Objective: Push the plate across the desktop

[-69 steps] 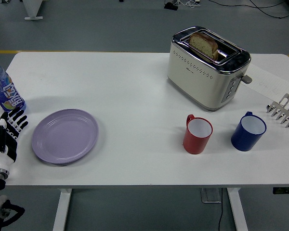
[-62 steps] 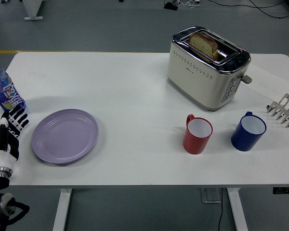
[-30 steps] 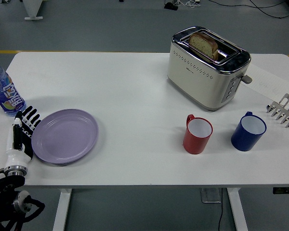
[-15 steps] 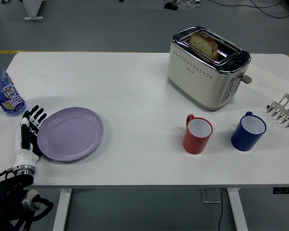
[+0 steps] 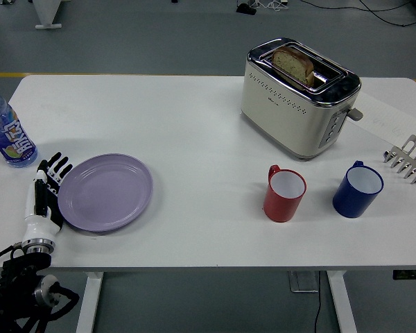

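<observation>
White and wide, the surface [image 5: 194, 125] carried everything. At its near left side the left hand [image 5: 47, 194] lay flat with fingers stretched out and spread, holding nothing, its inner side touching the left rim of the lilac plate [image 5: 105, 192]. Just beyond the hand stood a water bottle [image 5: 7, 130]. Far to the hand's right were a red mug [image 5: 285, 193], a blue mug [image 5: 358, 189] and a toaster [image 5: 298, 97] with bread in it.
</observation>
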`<state>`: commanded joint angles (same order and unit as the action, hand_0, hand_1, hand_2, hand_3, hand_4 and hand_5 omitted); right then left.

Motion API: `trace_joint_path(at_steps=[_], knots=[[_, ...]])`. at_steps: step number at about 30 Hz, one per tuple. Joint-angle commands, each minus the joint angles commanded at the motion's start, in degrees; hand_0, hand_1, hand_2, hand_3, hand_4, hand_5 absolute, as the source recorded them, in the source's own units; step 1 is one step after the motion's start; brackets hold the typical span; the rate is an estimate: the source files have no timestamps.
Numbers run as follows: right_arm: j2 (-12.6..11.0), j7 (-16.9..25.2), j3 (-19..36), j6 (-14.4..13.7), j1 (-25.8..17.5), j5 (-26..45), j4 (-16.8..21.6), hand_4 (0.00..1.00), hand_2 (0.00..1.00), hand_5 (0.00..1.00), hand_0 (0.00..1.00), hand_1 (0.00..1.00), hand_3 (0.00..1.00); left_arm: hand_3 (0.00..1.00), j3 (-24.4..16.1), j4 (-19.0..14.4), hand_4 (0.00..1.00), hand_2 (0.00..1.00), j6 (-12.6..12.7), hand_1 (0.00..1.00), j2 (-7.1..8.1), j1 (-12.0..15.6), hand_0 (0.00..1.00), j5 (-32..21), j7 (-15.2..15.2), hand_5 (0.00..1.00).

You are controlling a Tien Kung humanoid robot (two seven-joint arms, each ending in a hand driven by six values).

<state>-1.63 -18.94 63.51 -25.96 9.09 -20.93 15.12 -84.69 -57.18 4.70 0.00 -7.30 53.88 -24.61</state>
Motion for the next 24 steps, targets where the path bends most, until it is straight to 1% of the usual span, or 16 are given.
trace_joint_path(at_steps=[14,24], knots=[[0.1,-0.1,0.2,0.1,-0.2,-0.5,0.0,0.289,0.586,0.469,0.551,0.451,0.578,0.826,1.7,-0.9,0.513,0.848,0.2,0.832,0.0,-0.6,0.816,-0.3,-0.2,0.998],[0.0,0.2,0.0,0.3,0.3,-0.4,-0.1,0.289,0.586,0.469,0.551,0.451,0.578,0.826,3.4,-0.9,0.513,0.848,0.0,0.831,0.0,-1.3,0.815,-0.3,0.0,0.998]])
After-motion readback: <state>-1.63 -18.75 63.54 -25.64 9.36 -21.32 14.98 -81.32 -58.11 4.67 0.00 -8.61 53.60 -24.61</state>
